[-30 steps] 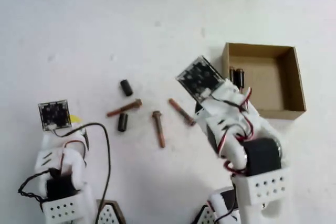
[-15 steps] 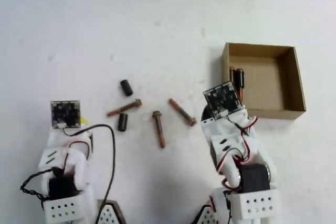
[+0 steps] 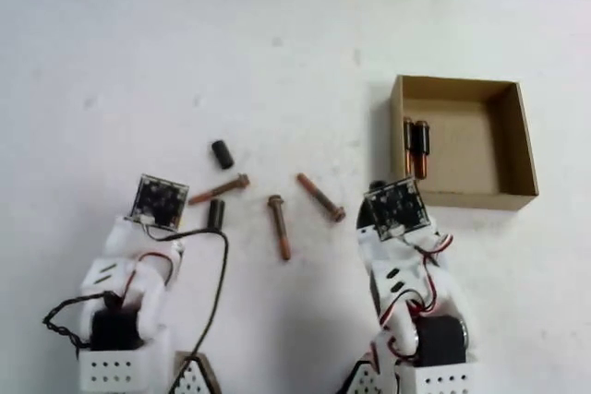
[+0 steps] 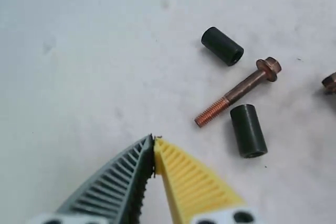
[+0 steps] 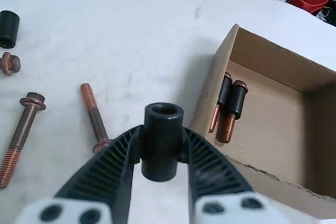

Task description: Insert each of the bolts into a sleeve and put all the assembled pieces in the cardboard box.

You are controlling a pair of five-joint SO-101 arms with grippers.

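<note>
My right gripper is shut on a black sleeve, held upright beside the near left corner of the cardboard box. Two assembled pieces lie inside the box along its left wall. Three copper bolts lie loose at mid-table. Two more black sleeves flank one bolt. My left gripper is shut on nothing, just short of that bolt's threaded end.
The left arm and the right arm stand at the table's front edge. White tabletop stretches behind the parts. A cable loops beside the left arm.
The right arm has drawn back from the box toward the front with its wrist swung round. The left arm has moved right and forward, toward the bolt and sleeve.
</note>
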